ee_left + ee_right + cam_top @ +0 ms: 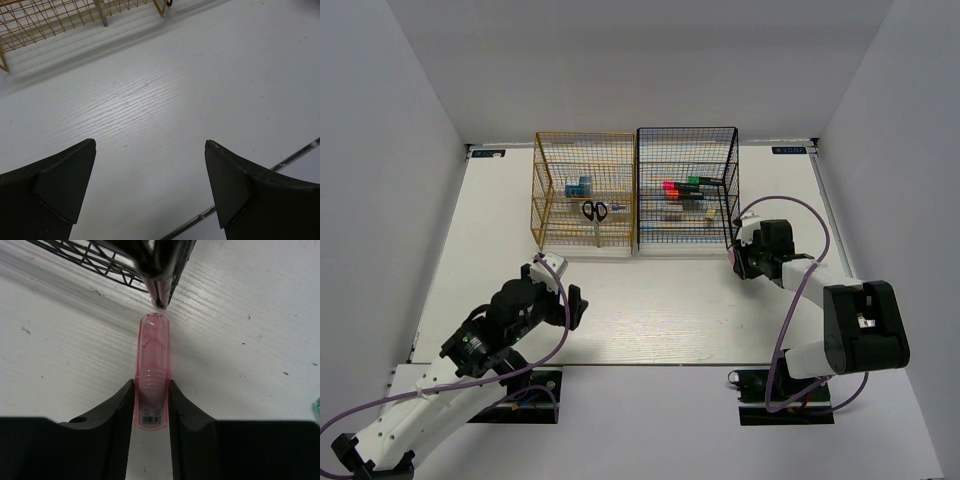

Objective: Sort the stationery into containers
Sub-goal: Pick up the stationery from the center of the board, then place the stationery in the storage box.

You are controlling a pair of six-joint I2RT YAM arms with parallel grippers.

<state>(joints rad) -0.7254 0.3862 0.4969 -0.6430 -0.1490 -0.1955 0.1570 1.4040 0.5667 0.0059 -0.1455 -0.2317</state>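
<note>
The left gripper's (150, 150) two dark fingers (60, 182) stand spread wide over the white counter (165, 90), well short of the golden-yellow rack (60, 17). Just beside the rack's right corner a small dark shape (170, 2) shows, possibly another rack's foot.

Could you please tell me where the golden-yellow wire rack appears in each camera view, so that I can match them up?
Top external: the golden-yellow rack stands at the far centre, just left of the black rack.
Left wrist: its lower mesh fills the top-left corner.
Right wrist: not in it; the right hand grips a pink tube there.
Shared landmark: the white tabletop, seen in all three.
</note>
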